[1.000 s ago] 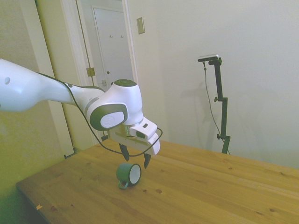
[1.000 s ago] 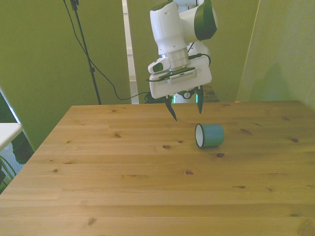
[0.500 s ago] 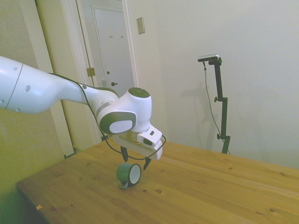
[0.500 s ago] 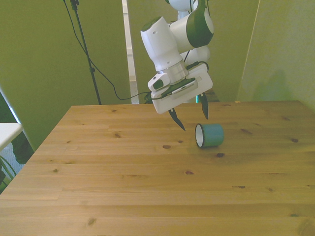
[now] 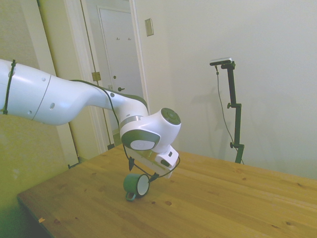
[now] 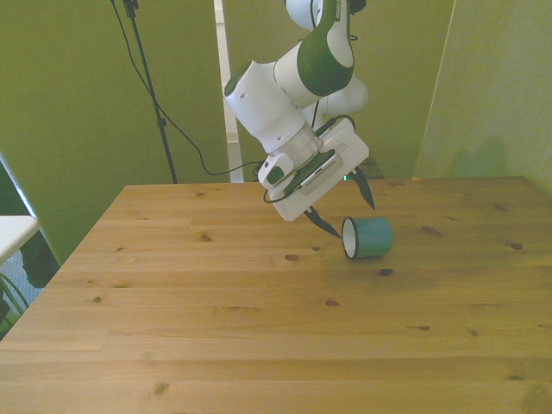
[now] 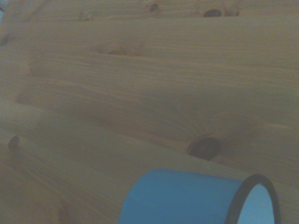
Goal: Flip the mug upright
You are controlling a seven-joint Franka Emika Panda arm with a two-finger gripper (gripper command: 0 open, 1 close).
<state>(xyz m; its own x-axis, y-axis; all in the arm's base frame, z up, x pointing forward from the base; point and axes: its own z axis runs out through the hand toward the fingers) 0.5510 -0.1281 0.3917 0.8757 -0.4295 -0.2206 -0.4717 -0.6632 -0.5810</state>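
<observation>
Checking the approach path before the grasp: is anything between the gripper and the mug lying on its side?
Nothing visible: the gripper, jaws open, hangs right over the mug, with only bare wooden table around it.

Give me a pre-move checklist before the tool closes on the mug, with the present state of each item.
1. Mug lying on its side, not yet upright: ok, as expected at this stage.
2. Mug's open mouth faces the front view's left, white inside showing: ok.
3. Tool open: ok, its two dark fingers stand spread apart.
4. Fingers placed around the mug: not ok, one tip is beside the rim and the other above the body, so they do not yet straddle it.
5. Handle position: ok, in the side view it sits low against the table, away from the fingers.
6. Contact with the mug: cannot tell, the lower tip looks very near the rim.
</observation>
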